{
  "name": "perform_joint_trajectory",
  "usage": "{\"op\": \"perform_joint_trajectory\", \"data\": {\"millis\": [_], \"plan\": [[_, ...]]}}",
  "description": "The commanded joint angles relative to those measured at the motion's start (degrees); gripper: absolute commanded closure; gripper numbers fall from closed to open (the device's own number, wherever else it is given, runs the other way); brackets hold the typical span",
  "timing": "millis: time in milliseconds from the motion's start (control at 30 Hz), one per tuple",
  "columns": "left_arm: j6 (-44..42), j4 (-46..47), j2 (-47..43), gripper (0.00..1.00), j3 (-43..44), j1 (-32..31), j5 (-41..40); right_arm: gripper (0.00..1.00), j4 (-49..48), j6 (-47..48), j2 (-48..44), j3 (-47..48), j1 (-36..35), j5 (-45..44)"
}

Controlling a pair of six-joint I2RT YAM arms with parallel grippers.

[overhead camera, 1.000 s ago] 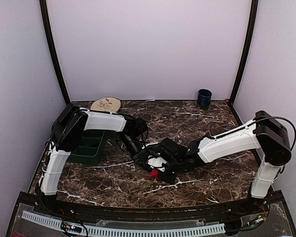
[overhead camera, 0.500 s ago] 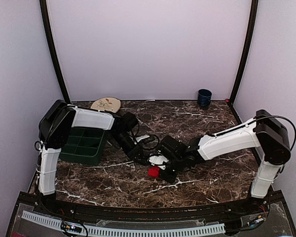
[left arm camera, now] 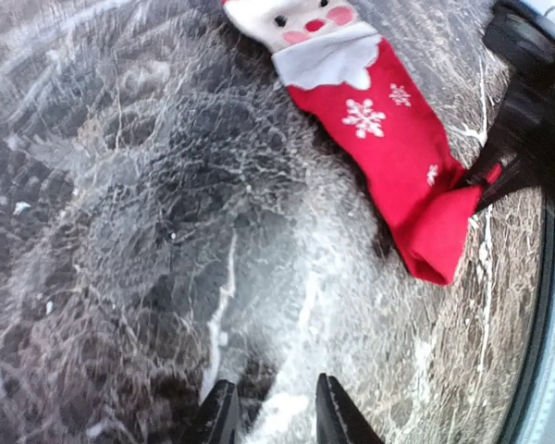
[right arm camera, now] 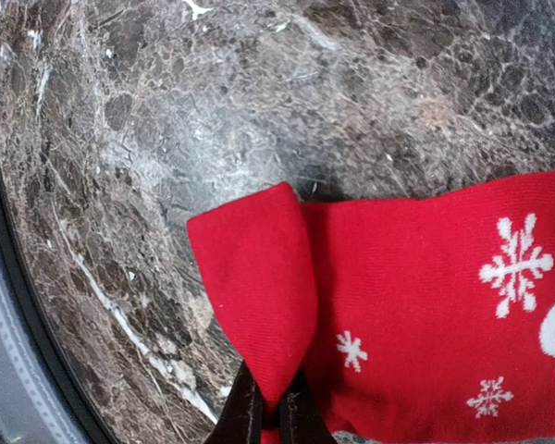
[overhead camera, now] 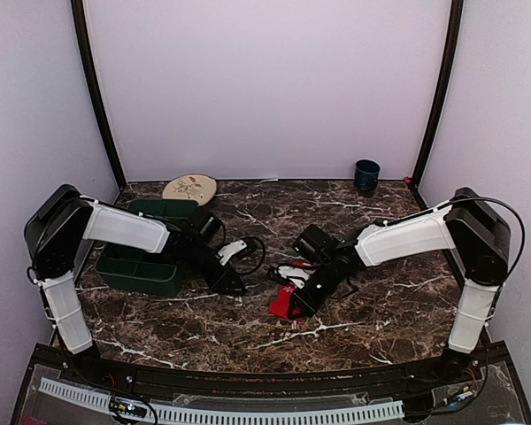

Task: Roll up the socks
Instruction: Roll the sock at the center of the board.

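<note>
A dark brown marble-patterned table [overhead camera: 389,310] with white veins stands between pale lavender walls [overhead camera: 265,88]. At its left side sits a green compartment tray [overhead camera: 140,275], partly covered by the left arm. A round tan plate [overhead camera: 189,188] lies behind it against the back wall, and a dark blue cup [overhead camera: 366,175] stands in the far right corner.

The red Santa sock [left arm camera: 388,139] lies flat near the middle of the table, a little toward the near edge, stretched out on a slant. Its top shows a Santa face with pink cheeks and a white beard trim, and white snowflakes dot the red body. The toe end is folded over onto the sock and raised slightly off the marble.

The right gripper [right arm camera: 270,409] reaches down from the right and is closed tight on that folded toe end, the red fabric pinched between its two dark fingers. In the left wrist view the same fingers show at the right edge, touching the fold.

The left gripper [left arm camera: 273,418] hangs low over bare marble to the left of the sock, apart from it. Its jaws stand partly apart with nothing between them, pointing toward the sock's middle
</note>
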State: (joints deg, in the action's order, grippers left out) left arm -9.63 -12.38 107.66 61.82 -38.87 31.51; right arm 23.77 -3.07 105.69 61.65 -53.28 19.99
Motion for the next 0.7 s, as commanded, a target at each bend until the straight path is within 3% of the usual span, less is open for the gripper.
{"op": "perform_joint_trajectory", "data": {"millis": [0,200,467,667], "plan": [[-1.2,11.1,-6.9,0.66,-5.1,-4.0,-4.5,0.98,5.8,-2.3,4.4,0.8,3.1,11.7],[-6.4,13.8,-8.2,0.64,-7.2,-12.7,-13.5,0.97,8.0,-3.1,7.8,2.6,6.5,20.8],[-11.8,17.9,-9.0,0.61,-9.0,-17.6,-24.3,0.97,9.9,-3.2,9.3,3.5,8.7,28.0],[-17.0,17.6,-8.3,0.60,-7.8,-19.7,-24.3,0.97,11.4,-2.9,10.1,4.0,9.0,28.5]]}}
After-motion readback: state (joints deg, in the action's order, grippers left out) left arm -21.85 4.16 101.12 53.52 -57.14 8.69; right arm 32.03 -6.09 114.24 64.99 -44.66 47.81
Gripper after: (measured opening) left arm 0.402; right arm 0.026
